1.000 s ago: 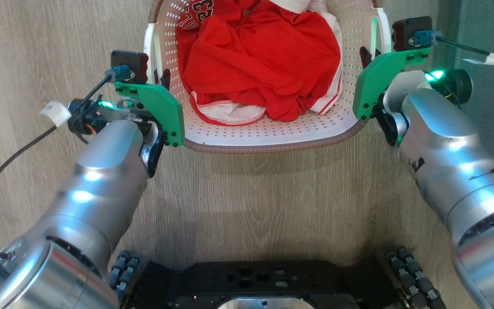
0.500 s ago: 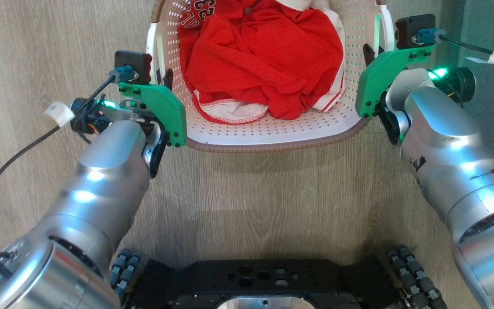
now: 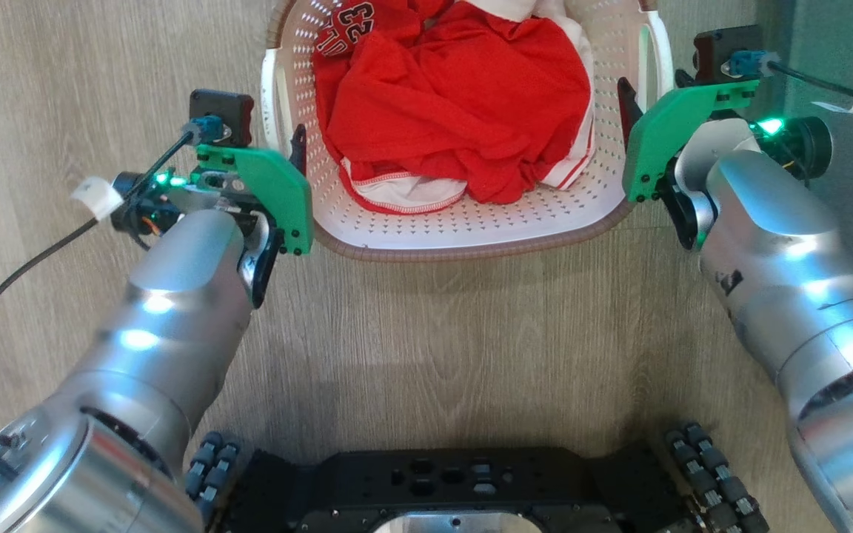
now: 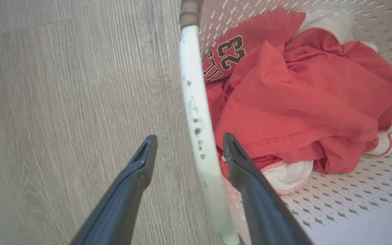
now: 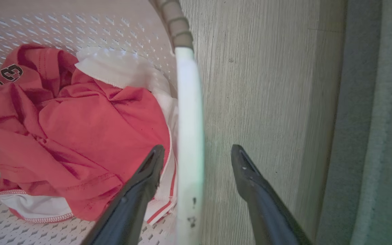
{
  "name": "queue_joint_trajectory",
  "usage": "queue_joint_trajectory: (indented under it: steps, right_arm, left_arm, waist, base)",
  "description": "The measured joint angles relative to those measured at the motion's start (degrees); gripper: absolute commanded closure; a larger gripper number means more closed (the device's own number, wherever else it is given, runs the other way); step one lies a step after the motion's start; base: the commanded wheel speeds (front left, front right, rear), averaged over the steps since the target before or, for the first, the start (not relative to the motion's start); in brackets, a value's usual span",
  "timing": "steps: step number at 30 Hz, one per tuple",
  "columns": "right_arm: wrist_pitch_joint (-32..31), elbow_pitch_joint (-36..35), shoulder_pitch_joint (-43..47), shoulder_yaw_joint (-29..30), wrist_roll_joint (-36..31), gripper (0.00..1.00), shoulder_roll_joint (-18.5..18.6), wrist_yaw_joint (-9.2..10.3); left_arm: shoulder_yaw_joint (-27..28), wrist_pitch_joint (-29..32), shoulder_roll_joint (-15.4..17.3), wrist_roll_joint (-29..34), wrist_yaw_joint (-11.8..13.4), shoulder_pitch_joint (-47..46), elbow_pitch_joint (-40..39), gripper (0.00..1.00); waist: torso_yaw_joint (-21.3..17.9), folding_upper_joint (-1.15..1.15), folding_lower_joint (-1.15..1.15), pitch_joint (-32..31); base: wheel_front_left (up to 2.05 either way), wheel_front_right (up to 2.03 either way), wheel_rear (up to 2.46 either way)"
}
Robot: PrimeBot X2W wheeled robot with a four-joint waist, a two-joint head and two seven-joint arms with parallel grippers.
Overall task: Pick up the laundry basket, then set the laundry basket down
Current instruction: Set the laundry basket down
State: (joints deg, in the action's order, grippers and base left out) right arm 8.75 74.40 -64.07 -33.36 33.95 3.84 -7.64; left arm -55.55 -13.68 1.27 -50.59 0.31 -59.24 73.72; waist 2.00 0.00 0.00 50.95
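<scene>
The laundry basket (image 3: 471,250), cream-white and perforated with a brown woven rim, stands on the wood floor at the top centre of the head view, with red clothing (image 3: 463,104) inside. My left gripper (image 3: 283,141) is open at the basket's left side. In the left wrist view its fingers (image 4: 145,153) straddle the white left handle (image 4: 196,112) with gaps on both sides. My right gripper (image 3: 645,92) is open at the right side. Its fingers (image 5: 243,170) straddle the right handle (image 5: 189,129) without touching it.
My black wheeled base (image 3: 434,488) lies at the bottom of the head view, a stretch of bare wood floor (image 3: 456,355) between it and the basket. A grey-green sofa edge (image 5: 379,119) runs close along the basket's right side, just beyond my right gripper.
Both grippers were shut on the basket's side handles and have now opened, letting the handles go. The arms stay beside the basket.
</scene>
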Motion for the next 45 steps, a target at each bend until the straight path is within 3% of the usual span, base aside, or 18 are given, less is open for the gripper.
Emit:
queue_joint_trajectory:
  steps: [16,20,27,35,45]
  right_arm:
    - [2.9,-0.2,0.0,-2.3,1.9,0.0,0.0,0.0]
    - [4.5,-0.2,0.1,-2.3,2.0,0.0,0.0,0.0]
    - [5.5,-0.2,2.4,-1.1,1.9,0.0,0.0,0.0]
    - [5.5,-6.8,6.7,7.1,-3.9,0.0,0.0,0.0]
    - [5.5,-22.6,22.9,20.6,-15.6,0.0,0.0,0.0]
  left_arm:
    - [1.3,-0.6,0.7,-0.4,1.3,0.7,-0.8,0.0]
    - [5.2,-0.6,2.6,0.8,3.2,2.6,-6.2,0.0]
    - [11.9,-0.6,4.6,5.9,4.4,9.5,-14.4,0.0]
    - [22.9,-0.6,6.0,15.6,5.2,19.6,-26.1,0.0]
    - [35.7,-0.6,4.7,25.6,2.5,32.6,-39.4,0.0]
  waist:
    - [-0.8,0.0,0.0,-4.5]
    - [-1.0,0.0,0.0,-7.5]
    - [-1.1,0.0,0.0,-12.2]
    - [-1.3,0.0,-0.01,-19.9]
    - [-1.1,0.0,-0.01,-30.0]
  base:
    - [0.0,0.0,0.0]
    - [0.0,0.0,0.0]
    - [0.0,0.0,0.0]
    - [0.0,0.0,0.0]
    - [0.0,0.0,0.0]
